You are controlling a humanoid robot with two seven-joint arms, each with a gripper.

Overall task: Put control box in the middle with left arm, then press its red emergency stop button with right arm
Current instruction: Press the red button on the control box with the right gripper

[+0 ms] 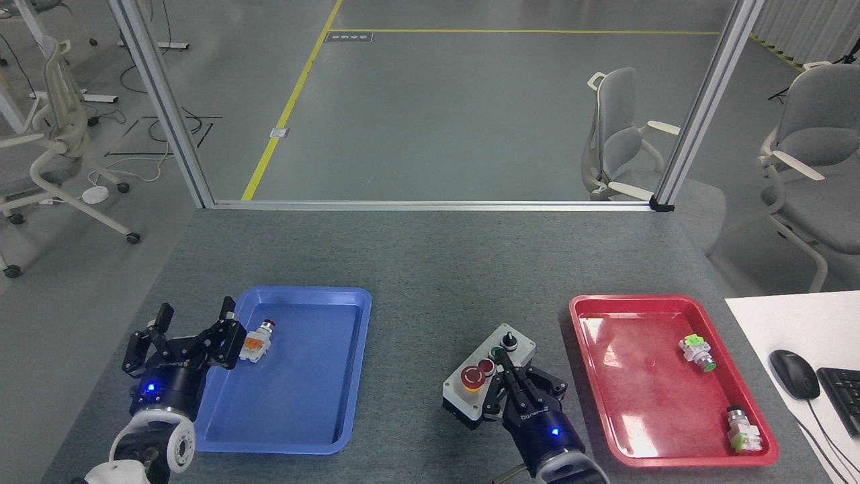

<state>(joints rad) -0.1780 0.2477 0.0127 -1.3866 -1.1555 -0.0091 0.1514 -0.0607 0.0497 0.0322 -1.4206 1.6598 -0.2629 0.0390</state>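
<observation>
Your control box point(485, 373) sits on the bare grey tabletop point(430, 269), between the blue tray point(349, 376) and the red tray point(591, 403), lying at a slant. The big red stop button point(473, 378) is at its near end. Your right claw point(504, 363) is over the box with fingers pressed together (tips beside the green button). Your left claw point(195, 319) is spread wide at the blue tray's left edge, holding nothing, next to a small loose push-button point(257, 339).
</observation>
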